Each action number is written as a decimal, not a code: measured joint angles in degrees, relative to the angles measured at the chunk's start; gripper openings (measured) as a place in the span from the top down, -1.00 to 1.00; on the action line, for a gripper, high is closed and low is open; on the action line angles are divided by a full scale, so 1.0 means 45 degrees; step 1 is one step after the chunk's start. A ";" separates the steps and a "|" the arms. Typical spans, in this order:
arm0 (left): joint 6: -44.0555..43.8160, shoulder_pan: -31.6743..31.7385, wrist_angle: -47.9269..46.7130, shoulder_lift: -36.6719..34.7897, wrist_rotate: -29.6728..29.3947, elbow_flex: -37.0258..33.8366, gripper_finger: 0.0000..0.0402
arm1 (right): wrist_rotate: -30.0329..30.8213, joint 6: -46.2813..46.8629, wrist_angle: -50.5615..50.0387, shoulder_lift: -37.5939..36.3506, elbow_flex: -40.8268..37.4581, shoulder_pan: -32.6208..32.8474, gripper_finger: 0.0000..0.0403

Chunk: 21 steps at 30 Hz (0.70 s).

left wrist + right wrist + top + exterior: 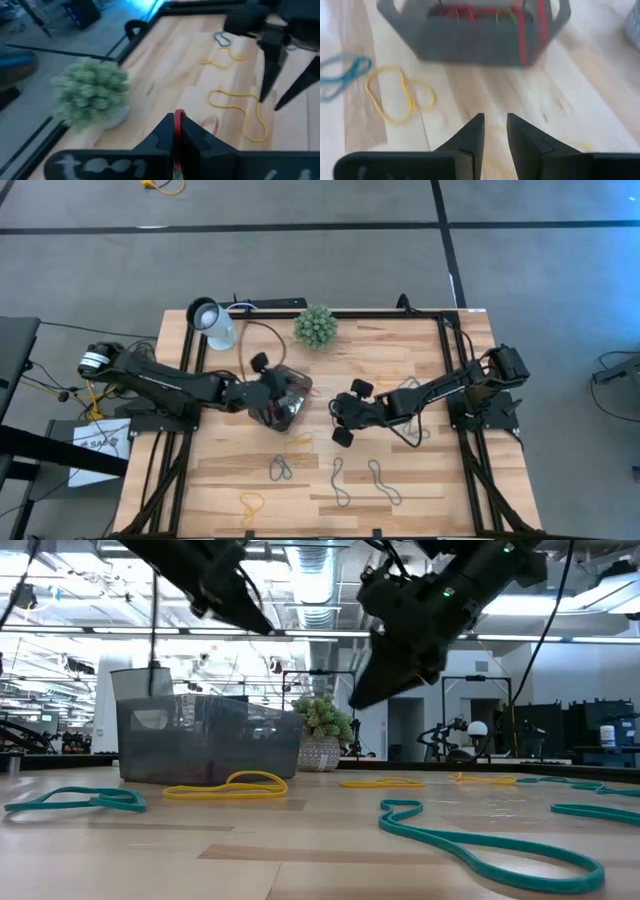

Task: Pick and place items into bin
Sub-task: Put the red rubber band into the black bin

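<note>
The left pincer [174, 131] hangs over the bin [283, 402], clenched on a red loop [176, 124] pinched between its fingers. If the floppy loop clings when let go, it could drape over the bin's wall or ride back out. The right pincer [494, 132], just beside the bin and above the table [400, 355], stands parted and empty. A yellow loop [400, 94] lies near the bin. White lettering on the left pincer reads roughly "t001".
</note>
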 joint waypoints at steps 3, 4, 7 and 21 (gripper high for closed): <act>-0.1042 -0.0155 -0.1803 -0.1190 0.0121 0.0005 1.00 | -0.0005 0.0578 -0.0582 0.0000 -0.0005 0.0284 0.63; -0.1483 -0.0200 -0.2385 -0.1545 0.0442 0.0005 1.00 | -0.0005 0.0616 -0.0659 0.0000 -0.0005 0.0380 0.63; -0.2817 -0.0254 -0.4673 -0.2218 0.1860 0.0005 1.00 | 0.0005 0.0619 -0.0656 0.0000 -0.0005 0.0634 0.63; -0.5243 -0.0338 -0.6643 0.0635 0.2114 -0.0005 1.00 | 0.0039 0.0614 -0.0171 0.0000 -0.0005 0.0827 0.63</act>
